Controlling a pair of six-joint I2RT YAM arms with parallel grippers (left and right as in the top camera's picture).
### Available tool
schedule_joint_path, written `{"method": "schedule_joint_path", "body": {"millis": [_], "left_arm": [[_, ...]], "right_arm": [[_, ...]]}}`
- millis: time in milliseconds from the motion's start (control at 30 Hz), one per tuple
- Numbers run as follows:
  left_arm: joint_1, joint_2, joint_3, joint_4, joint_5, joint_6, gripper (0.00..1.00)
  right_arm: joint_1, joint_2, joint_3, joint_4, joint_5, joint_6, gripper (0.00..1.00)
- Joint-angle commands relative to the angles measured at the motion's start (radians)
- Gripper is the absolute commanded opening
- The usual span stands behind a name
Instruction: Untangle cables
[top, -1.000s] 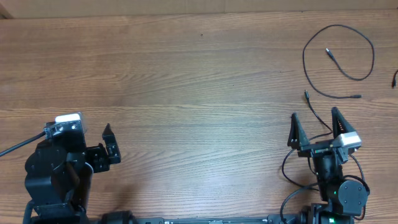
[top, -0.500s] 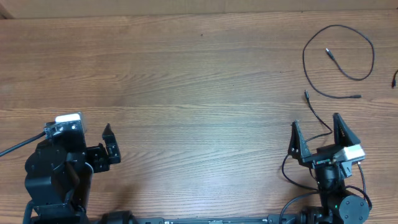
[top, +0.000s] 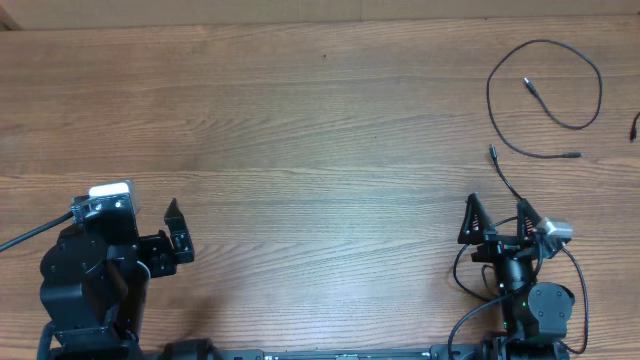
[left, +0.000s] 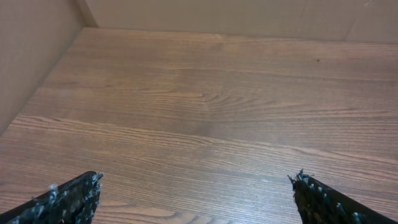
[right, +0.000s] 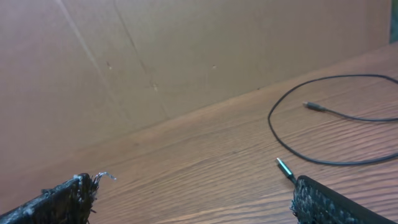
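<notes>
Wooden worktop, grain running left to right. Looped cable lies at the far right, thin and black, lying in one open curl; one small plug end sits inside the curl, the other tail ends just below it. In the right wrist view the same looped cable lies flat on the wood ahead and to the right, with a cardboard wall behind. Second cable has its plug tip just under the curl, close to it but apparently not touching. It then runs down toward the right gripper and passes between or under its fingers; cannot tell whether there is contact. That plug tip shows close ahead of the right finger in the wrist view. A short black cable end shows at the right edge, the rest out of view. Right gripper: jaws released, spread wide, nothing between them. Left gripper sits at the near left, well apart from all the cables. In its wrist view the left gripper has jaws released and wide, bare wood between them.
</notes>
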Motion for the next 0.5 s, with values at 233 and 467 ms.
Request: {"method": "schedule_joint_path", "body": {"millis": [233,467], "left_arm": [[-0.006,-0.003,0.002,0.004,0.008,-0.010,1.00],[-0.006,-0.003,0.002,0.004,0.008,-0.010,1.00]], "right_arm": [[-0.017,-0.008,-0.010,0.003,-0.024,-0.010,1.00],[-0.017,-0.008,-0.010,0.003,-0.024,-0.011,1.00]]}}
